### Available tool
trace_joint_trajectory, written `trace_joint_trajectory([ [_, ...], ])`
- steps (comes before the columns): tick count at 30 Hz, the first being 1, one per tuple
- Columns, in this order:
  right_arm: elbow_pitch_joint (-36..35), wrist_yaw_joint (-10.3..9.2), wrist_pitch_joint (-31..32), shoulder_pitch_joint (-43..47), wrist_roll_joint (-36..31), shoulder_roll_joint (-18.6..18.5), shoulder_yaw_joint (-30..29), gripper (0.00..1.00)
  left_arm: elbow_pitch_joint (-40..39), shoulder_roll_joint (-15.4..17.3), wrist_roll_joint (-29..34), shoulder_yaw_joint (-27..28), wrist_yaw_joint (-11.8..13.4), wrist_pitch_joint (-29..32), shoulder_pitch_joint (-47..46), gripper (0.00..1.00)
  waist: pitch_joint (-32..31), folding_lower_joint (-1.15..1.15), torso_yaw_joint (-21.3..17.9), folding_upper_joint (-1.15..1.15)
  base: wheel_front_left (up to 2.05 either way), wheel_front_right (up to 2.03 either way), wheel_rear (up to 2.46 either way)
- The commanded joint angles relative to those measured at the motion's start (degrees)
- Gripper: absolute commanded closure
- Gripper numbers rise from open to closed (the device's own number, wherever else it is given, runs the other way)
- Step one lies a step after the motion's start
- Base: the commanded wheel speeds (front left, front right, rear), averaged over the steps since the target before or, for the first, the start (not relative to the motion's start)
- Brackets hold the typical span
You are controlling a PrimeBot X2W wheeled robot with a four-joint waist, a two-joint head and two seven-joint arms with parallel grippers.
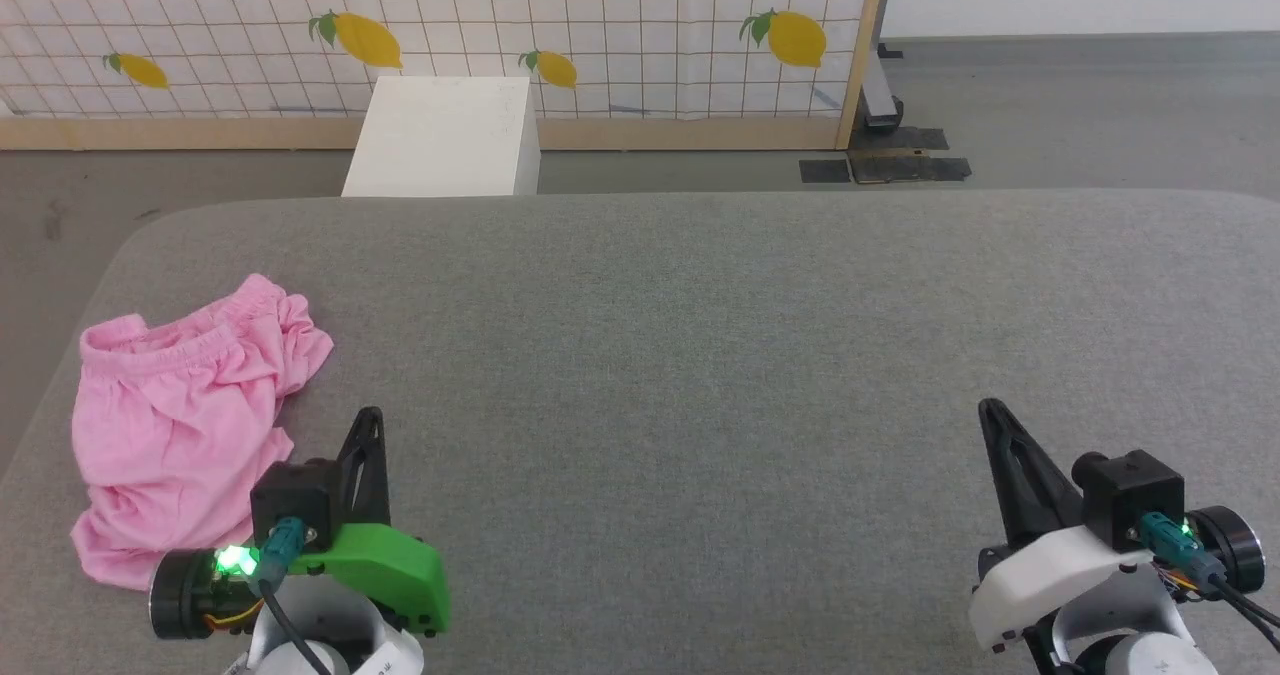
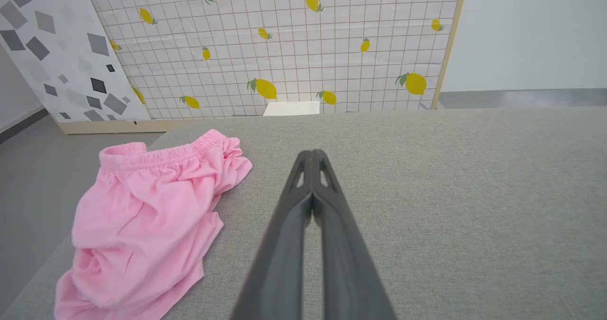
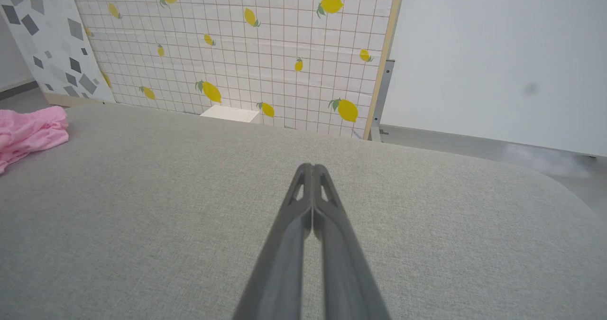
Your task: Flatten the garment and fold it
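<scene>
The pink garment [image 1: 185,425] is lying crumpled at the left edge of the grey cloth-covered desk [image 1: 700,355]. The left end effector [image 1: 368,423] is hovering just beside it, fingers clenched together on nothing; the right end effector [image 1: 992,413], likewise clenched and empty, is sitting well apart

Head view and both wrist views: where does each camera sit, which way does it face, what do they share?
Head view: on the head, looking forward and down at the grey surface; left gripper and right gripper, both shut, at the bottom corners.
Left wrist view: on the left wrist, looking along its own fingers toward the lemon panel; garment at left.
Right wrist view: on the right wrist, along its own fingers toward the panel.
All share the garment, surface, panel and white box.
</scene>
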Motion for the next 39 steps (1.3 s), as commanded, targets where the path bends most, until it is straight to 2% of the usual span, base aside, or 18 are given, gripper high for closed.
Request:
trace_joint_trajectory([
  [1,-0.3,-0.09,-0.01,-0.98,-0.35,0.15,0.1,1.0,-0.14,-0.15,0.74,0.18,0.37,0.08,0.65,1.0,0.0,0.0,0.0,0.0,0.0,0.0,0.0],
  [4,-0.3,-0.09,-0.01,-0.98,-0.35,0.15,0.1,1.0,-0.14,-0.15,0.74,0.18,0.37,0.08,0.65,1.0,0.0,0.0,0.0,0.0,0.0,0.0,0.0],
  [5,0.01,0.0,0.0,0.0,0.01,-0.01,0.0,0.0,0.01,0.0,-0.03,-0.02,-0.01,0.0,-0.01,0.0,0.0,0.0,0.0,0.0,0.0,0.0,0.0],
  [39,1.68,-0.02,-3.57,-1.32,0.27,0.01,-0.88,0.0,4.03,-0.03,-2.55,-2.56,0.18,-3.56,-2.71,0.0,0.24,0.0,0.16,0.0,0.0,0.0,0.0],
])
